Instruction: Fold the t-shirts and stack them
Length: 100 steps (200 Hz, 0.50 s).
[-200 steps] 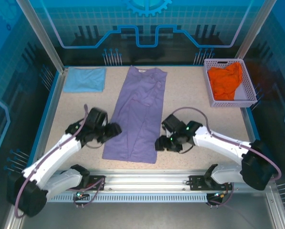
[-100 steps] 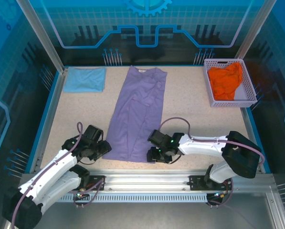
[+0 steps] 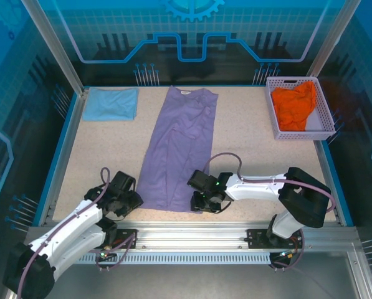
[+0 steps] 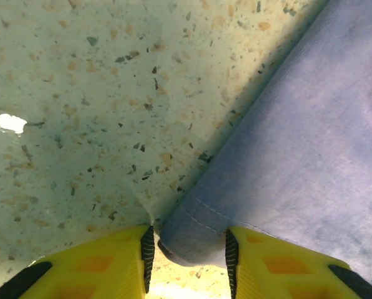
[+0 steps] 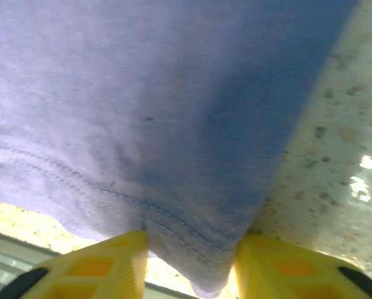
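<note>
Fingers (image 4: 98,261) close in on soft lavender shirt (image 3: 176,149) at stitched hem.

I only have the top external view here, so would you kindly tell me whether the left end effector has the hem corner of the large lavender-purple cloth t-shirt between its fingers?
Observer: Yes; the left wrist camera shows the stitched hem corner of the large lavender-purple cloth t-shirt between the left end effector's yellow fingers, though I cannot tell whether it is clamped.
Operator: Thank you, and the right one?
Observer: The right end effector's fingers are on both sides of the other hem corner.
</note>
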Tool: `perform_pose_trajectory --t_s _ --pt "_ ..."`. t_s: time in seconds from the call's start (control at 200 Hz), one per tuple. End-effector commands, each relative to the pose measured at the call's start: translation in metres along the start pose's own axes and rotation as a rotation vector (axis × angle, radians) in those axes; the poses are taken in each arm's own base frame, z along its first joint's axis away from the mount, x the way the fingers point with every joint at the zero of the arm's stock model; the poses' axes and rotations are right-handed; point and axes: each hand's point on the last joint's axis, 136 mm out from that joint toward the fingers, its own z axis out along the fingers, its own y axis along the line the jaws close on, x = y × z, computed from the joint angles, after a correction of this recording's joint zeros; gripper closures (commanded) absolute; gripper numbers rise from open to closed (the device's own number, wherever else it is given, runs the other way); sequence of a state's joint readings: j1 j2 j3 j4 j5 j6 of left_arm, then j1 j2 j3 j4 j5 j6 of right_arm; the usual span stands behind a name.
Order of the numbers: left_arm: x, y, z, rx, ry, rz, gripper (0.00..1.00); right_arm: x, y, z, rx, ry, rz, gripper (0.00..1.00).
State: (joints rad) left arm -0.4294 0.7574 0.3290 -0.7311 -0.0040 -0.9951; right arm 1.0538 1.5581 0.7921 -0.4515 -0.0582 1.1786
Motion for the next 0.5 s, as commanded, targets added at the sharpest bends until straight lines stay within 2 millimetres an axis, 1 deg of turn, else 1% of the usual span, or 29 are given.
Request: perform_pose_trajectory --t_s 0.0,0.13,0.205,0.285,0.325,0.37,0.44,0.495 --pt "0.003 0.000 0.005 0.018 0.008 0.003 0.64 0.002 -0.012 0.008 0.051 -0.001 0.017 0.73" --pt "0.000 -0.001 0.005 0.011 -0.008 0.029 0.70 0.000 -0.014 0.009 0.071 -0.010 0.018 0.83" --pt "-0.001 -0.002 0.007 0.013 -0.009 0.038 0.71 -0.001 -0.015 0.009 0.074 -0.011 0.022 0.89" --pt "-0.003 -0.006 0.009 0.024 -0.011 0.048 0.73 -0.003 -0.022 0.007 0.100 -0.018 0.040 0.94" --pt "-0.003 -0.009 0.011 0.037 -0.006 0.055 0.79 -0.004 -0.028 0.004 0.117 -0.026 0.044 0.97" --pt "-0.001 -0.015 0.013 0.062 0.006 0.065 0.87 -0.004 -0.034 0.002 0.130 -0.030 0.049 1.00" --pt "0.003 -0.022 0.016 0.096 0.036 0.079 1.00 -0.005 -0.045 -0.002 0.140 -0.038 0.066 1.00" --pt "0.008 -0.031 0.018 0.141 0.071 0.094 1.00 -0.005 -0.054 -0.005 0.137 -0.042 0.086 1.00"
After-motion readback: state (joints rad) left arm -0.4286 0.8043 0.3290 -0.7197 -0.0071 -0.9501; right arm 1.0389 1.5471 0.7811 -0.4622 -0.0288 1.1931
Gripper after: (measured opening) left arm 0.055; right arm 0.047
